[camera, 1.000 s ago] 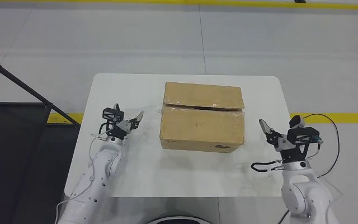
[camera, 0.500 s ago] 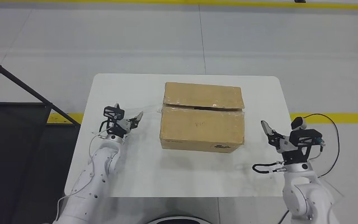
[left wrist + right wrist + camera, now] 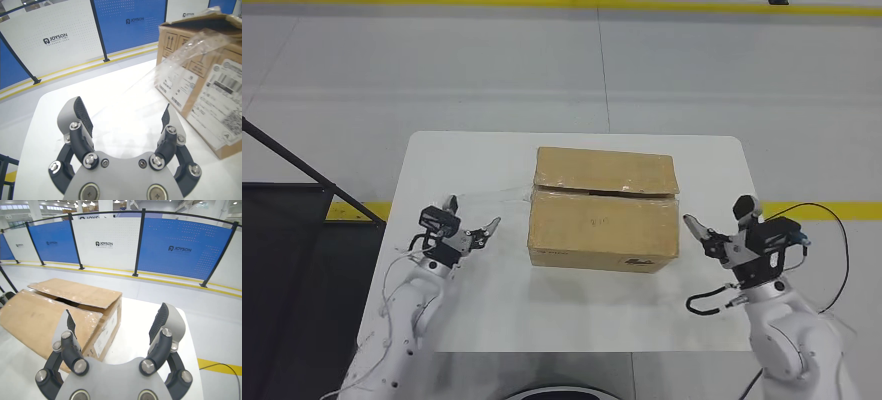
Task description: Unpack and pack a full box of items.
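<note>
The brown cardboard box (image 3: 604, 210) sits mid-way across the white table (image 3: 492, 310), flaps parted but down (nothing unpacked yet, we judge). Our left gripper (image 3: 473, 213) and right gripper (image 3: 714, 216) flank it, both spread wide and empty.

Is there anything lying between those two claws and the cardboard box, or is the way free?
Nothing solid. Bare table separates the box from the left gripper and from the right gripper. A loose strip of clear tape juts from the box's end toward the left gripper.
</note>
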`<action>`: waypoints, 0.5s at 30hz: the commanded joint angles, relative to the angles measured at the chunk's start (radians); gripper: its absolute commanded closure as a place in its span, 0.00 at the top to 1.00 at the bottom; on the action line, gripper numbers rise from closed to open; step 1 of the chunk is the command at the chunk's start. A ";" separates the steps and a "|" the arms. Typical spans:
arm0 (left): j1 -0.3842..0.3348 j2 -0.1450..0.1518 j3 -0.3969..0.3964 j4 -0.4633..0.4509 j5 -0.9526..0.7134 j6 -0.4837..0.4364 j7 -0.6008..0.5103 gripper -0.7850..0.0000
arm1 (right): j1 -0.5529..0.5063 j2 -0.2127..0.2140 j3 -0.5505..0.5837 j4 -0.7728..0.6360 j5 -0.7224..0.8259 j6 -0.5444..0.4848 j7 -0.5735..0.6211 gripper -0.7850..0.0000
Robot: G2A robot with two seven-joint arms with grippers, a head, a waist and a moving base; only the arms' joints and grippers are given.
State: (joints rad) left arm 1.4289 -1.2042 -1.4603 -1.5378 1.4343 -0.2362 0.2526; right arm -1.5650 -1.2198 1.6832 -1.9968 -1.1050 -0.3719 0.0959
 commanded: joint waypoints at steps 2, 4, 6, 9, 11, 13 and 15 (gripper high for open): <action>0.045 0.007 -0.032 -0.059 -0.021 -0.056 -0.005 1.00 | 0.018 0.003 0.005 0.019 0.137 -0.071 0.042 1.00; 0.070 0.010 -0.050 -0.095 -0.048 -0.083 0.000 1.00 | 0.035 0.005 0.010 0.033 0.223 -0.096 0.086 1.00; 0.091 0.012 -0.071 -0.125 -0.098 -0.112 -0.001 1.00 | 0.051 0.007 0.012 0.047 0.316 -0.105 0.140 1.00; 0.118 0.014 -0.103 -0.169 -0.171 -0.134 -0.036 1.00 | 0.071 0.014 0.038 0.042 0.358 -0.095 0.221 1.00; 0.137 0.016 -0.121 -0.194 -0.199 -0.139 -0.061 1.00 | 0.071 0.014 0.038 0.042 0.358 -0.095 0.221 1.00; 0.143 0.016 -0.127 -0.204 -0.201 -0.137 -0.068 1.00 | 0.071 0.014 0.038 0.042 0.358 -0.095 0.221 1.00; 0.143 0.016 -0.127 -0.204 -0.201 -0.137 -0.068 1.00 | 0.071 0.014 0.038 0.042 0.358 -0.095 0.221 1.00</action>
State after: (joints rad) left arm 1.5724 -1.1878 -1.5880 -1.7428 1.2323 -0.3731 0.1832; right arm -1.4940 -1.2062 1.7216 -1.9546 -0.7475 -0.4663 0.3168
